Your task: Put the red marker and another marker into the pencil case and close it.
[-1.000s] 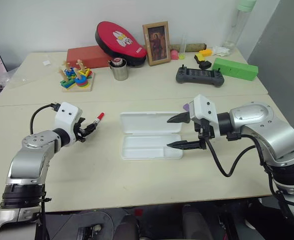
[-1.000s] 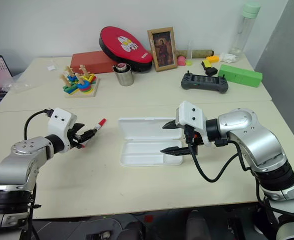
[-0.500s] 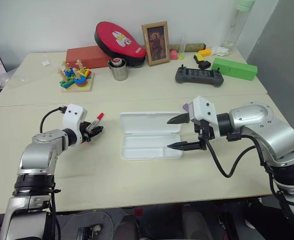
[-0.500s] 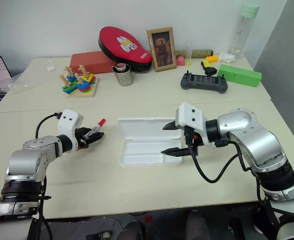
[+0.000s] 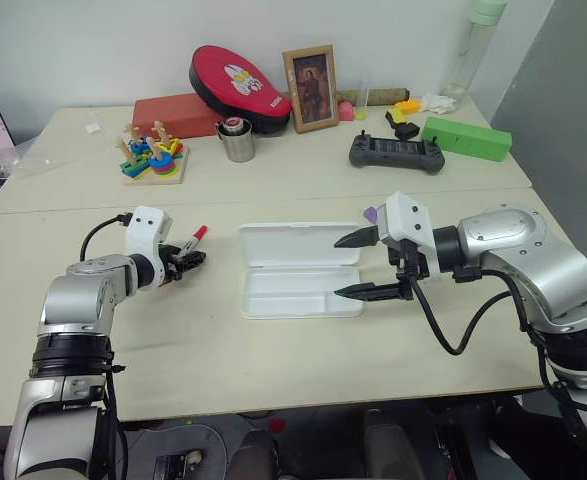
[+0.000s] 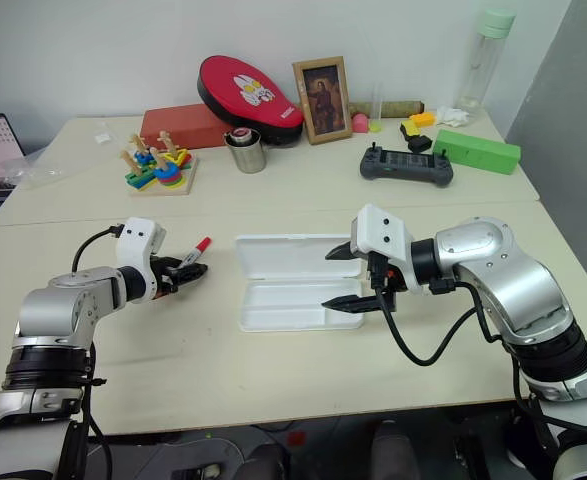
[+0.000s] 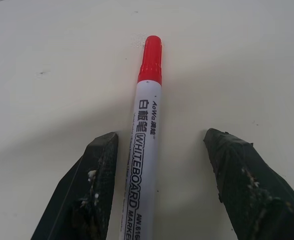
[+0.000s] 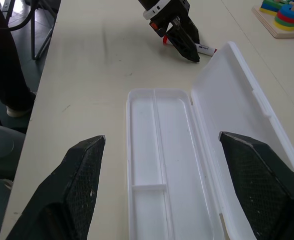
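Spanning pale wall: cluttered beige table point(image 5: 303, 180)

Both arms are built of rounded silver-grey metallic shells joined by black rings. The left arm point(image 5: 73, 320), at the lower left of the frame, is slimmer; the right arm point(image 5: 533, 265), at the lower right, shows a bulkier domed housing. Each ends in a boxy white wrist module with small dark screw dots. Black cables loop loosely off both wrists. The tapered black fingers point(image 7: 99, 195) are matte, scuffed and flecked with pale specks.
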